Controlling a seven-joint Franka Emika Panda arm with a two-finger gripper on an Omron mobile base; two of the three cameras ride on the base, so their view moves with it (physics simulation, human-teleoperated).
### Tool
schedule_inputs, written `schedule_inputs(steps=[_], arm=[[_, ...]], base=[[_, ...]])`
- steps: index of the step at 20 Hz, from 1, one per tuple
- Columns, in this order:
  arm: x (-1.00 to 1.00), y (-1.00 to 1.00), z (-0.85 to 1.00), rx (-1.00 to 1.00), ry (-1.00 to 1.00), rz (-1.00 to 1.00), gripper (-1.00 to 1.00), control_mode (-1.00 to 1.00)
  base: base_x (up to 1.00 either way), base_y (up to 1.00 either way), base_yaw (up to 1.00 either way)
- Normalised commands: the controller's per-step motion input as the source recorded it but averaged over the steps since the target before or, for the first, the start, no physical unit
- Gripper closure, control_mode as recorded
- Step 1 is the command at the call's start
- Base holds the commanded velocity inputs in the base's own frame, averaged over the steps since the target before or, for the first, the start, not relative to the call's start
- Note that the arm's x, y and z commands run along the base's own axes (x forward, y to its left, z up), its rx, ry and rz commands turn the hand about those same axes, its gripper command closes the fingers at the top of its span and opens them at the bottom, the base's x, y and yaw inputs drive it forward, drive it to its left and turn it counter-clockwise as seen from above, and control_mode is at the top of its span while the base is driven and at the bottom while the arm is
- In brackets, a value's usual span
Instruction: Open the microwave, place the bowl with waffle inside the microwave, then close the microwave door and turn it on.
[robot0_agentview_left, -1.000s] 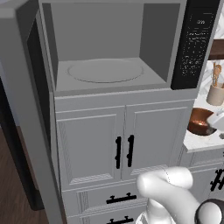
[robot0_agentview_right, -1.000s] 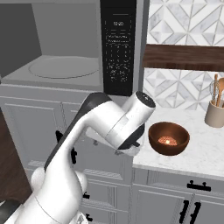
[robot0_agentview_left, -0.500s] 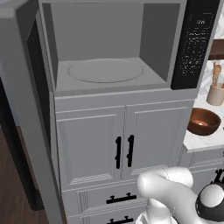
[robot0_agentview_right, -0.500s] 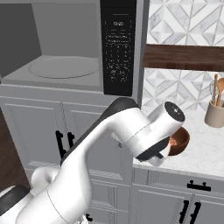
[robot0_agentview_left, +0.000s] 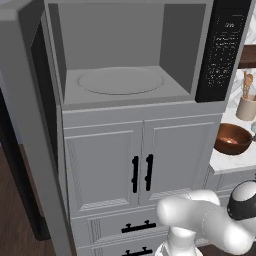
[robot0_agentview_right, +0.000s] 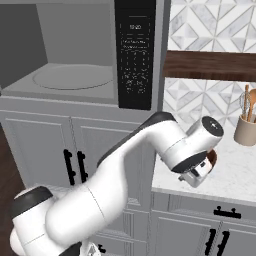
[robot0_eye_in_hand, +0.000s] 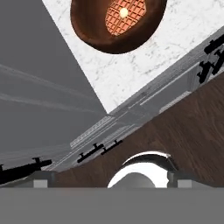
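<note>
Swung rightward across the cabinet front over the last second, from low by the grey cabinet doors (robot0_agentview_left: 142, 167) toward the white marble counter (robot0_agentview_right: 235, 172) on the right; wrist now over the counter's near edge, covering most of the round reddish-brown glossy bowl (robot0_agentview_left: 232, 139) in the right base view; bowl unmoved through all of this, sitting on the counter right of the large grey built-in microwave (robot0_agentview_left: 125, 55), just this side of the beige utensil jar (robot0_agentview_left: 246, 107).

Seen from the hand: golden-brown gridded waffle (robot0_eye_in_hand: 129, 15) lying in the bowl, bowl at the far end of the picture, counter edge and drawer fronts running beneath; two-finger gripper (robot0_eye_in_hand: 106, 178) spread nearly to its widest, gripping nothing, well short of the rim.

Microwave cavity open and bare, round turntable (robot0_agentview_left: 120, 81) exposed; wide grey-framed microwave door (robot0_agentview_left: 30, 130) swung out on the left.

Meaning for the task, as a judgement: opening done, approach to the bowl under way, grasp not yet made; next, lowering the open fingers over the near rim; risk of nudging the glossy bowl along the counter.
</note>
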Motion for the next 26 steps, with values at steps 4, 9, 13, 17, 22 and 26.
schedule_inputs(steps=[4, 9, 13, 17, 22, 26], arm=[[0.89, -0.42, -0.31, 0.00, 0.04, -0.25, -1.00, -1.00], [0.61, -0.44, -0.27, 0.00, 0.01, -0.20, -1.00, -1.00], [0.36, -0.44, -0.24, 0.06, 0.01, -0.12, -1.00, -1.00], [0.36, -0.37, -0.34, 0.06, 0.00, -0.10, -1.00, -1.00], [0.47, -0.23, -0.23, 0.07, 0.00, -0.07, -1.00, -1.00], [0.43, -0.24, -0.24, 0.05, 0.01, -0.06, -1.00, -1.00]], base=[[0.00, 0.00, 0.00], [0.00, 0.00, 0.00], [0.00, 0.00, 0.00], [0.00, 0.00, 0.00], [0.00, 0.00, 0.00], [0.00, 0.00, 0.00]])
